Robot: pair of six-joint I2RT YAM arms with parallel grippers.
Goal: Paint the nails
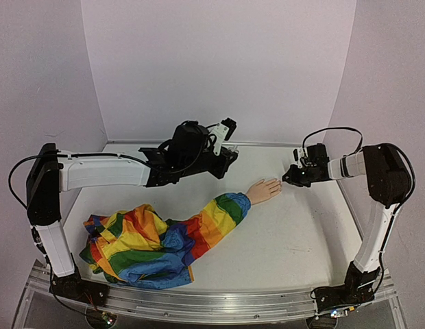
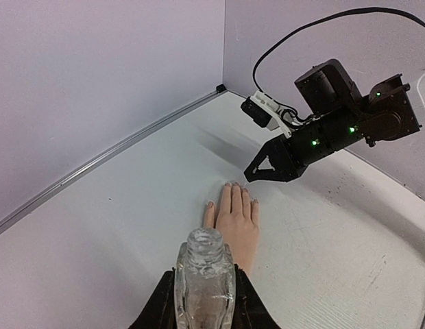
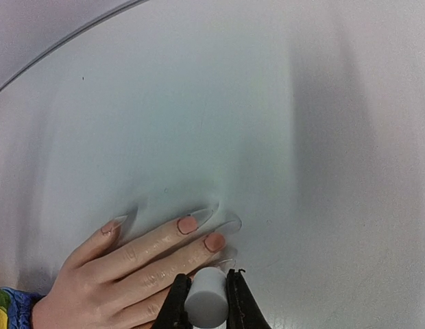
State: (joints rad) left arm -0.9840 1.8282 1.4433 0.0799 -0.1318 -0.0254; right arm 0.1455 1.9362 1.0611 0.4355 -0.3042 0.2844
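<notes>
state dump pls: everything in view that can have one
mannequin hand: flat on table, palm down
nails: long, clear-tipped; painted or not, can't tell
rainbow sleeve: bunched up on table
clear bottle: uncapped, neck toward mannequin hand
left hand: shut on clear bottle
white cylinder: gripped, close by the nails
right hand: shut on white cylinder

— What sort of place is this?
— A robotics lab cell: plain pale wall panels (image 1: 219,68) box in a white tabletop (image 1: 288,240), with a white-and-black left robot arm (image 1: 96,171) and its matching right robot arm (image 1: 377,233) bolted to a silver aluminium rail (image 1: 219,305)
</notes>
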